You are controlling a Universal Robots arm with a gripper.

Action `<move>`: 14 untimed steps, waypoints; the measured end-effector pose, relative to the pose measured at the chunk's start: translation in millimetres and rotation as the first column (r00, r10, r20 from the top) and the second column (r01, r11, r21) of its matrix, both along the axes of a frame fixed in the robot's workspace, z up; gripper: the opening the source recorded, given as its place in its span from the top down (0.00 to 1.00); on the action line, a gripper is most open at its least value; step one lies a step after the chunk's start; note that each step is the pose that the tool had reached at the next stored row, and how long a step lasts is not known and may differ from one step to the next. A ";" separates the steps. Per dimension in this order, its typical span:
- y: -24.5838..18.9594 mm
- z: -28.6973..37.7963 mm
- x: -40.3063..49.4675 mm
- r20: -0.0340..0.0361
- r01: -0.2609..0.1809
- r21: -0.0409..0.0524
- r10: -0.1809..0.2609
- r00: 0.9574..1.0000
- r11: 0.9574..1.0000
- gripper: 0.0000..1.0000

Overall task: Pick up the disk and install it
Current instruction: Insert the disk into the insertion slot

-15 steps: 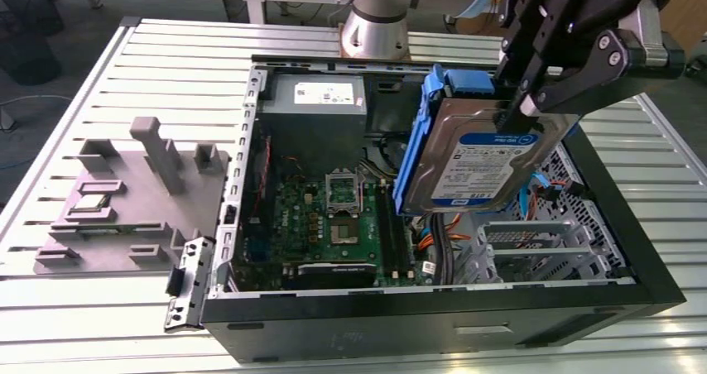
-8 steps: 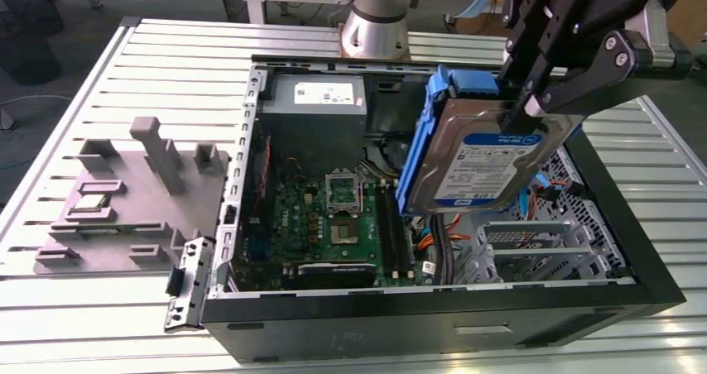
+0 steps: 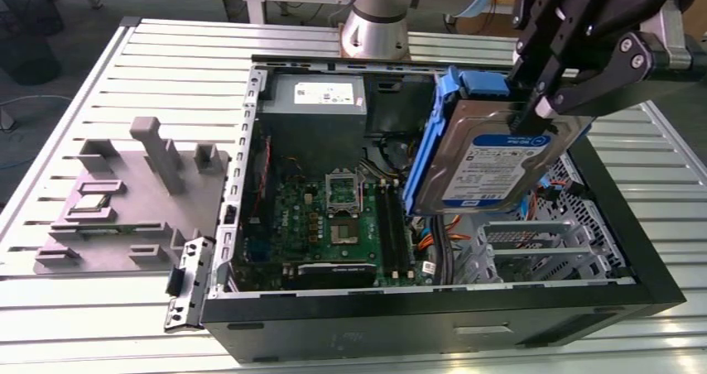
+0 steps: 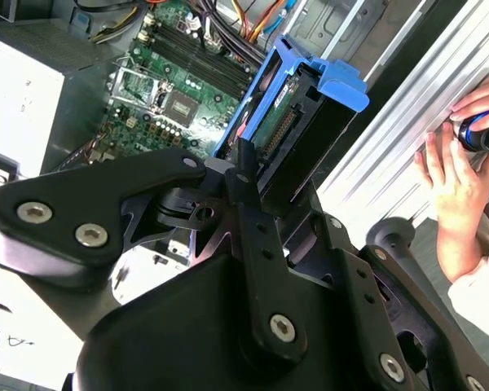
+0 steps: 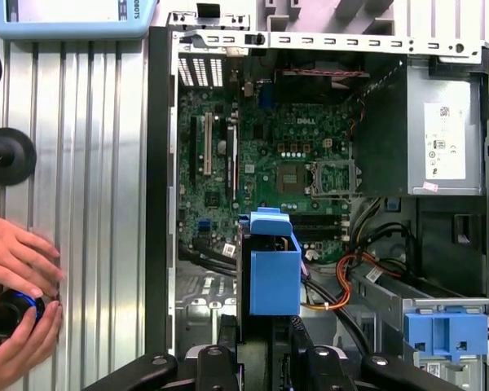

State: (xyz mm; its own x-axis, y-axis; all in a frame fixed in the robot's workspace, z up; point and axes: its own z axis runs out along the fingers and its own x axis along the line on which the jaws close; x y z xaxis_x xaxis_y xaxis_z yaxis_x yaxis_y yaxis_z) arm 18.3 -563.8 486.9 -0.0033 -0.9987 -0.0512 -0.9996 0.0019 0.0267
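Black robot hand [image 3: 536,109] angled down from the exterior view's right, clamped on the silver hard disk with blue plastic frame [image 3: 497,163], held tilted above the open black computer case [image 3: 387,328].

The fingers [image 3: 539,107] grip the disk [image 3: 497,165], tilted above the open case [image 3: 442,328].

In the exterior view the end effector [image 3: 538,109], clamped on the disk [image 3: 497,163], covers the disk's upper edge. The disk hides part of the computer case [image 3: 248,142] interior behind it. The arm [image 3: 373,22] is cut off by the picture's top edge. In the second wrist view the end effector body conceals most of the disk, leaving its connector end exposed. In the first wrist view a person's hands [image 5: 16,257] are cut off at the picture's edge, and the small dark object [image 5: 8,314] they hold cannot be identified.
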 end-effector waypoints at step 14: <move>-0.3 -0.2 7.8 0.000 0.000 0.000 0.000 1.000 1.000 0.65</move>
State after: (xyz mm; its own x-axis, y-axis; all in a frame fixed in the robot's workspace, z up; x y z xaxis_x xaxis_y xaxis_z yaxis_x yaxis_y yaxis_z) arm 26.1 -564.1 486.7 -0.0033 -0.9987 -0.0511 -0.9996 0.0019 0.0266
